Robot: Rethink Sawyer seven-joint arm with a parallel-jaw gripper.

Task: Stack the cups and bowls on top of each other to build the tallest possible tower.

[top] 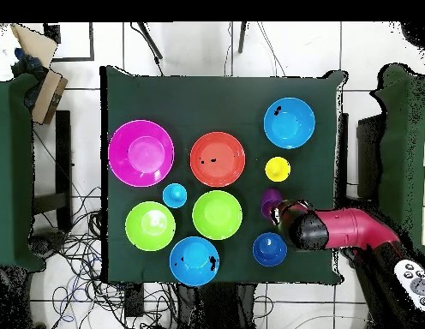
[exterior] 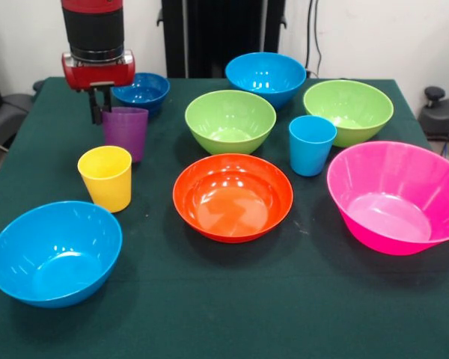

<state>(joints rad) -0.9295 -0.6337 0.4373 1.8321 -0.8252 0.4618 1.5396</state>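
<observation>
Arm at purple cup; no writing legible.
Jaws [exterior: 99,107] hang just behind the purple cup [exterior: 125,132], state indeterminate. Beside it: yellow cup [exterior: 105,176]. Counter [exterior: 232,314] front edge bare.

- Bowls: pink bowl [exterior: 395,196], orange bowl [exterior: 233,196], two lime green bowls [exterior: 230,120] – light blue bowls [exterior: 54,251], small dark blue bowl [exterior: 141,91].
- Cups: yellow cup [exterior: 106,177], purple cup [exterior: 126,132], light blue cup [exterior: 311,144].
- Dark green worktop [exterior: 224,307].

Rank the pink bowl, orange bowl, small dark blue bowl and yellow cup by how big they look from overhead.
Largest to smallest in the overhead view:
1. pink bowl
2. orange bowl
3. small dark blue bowl
4. yellow cup
The camera looks straight down, so this compares rim width only.
</observation>
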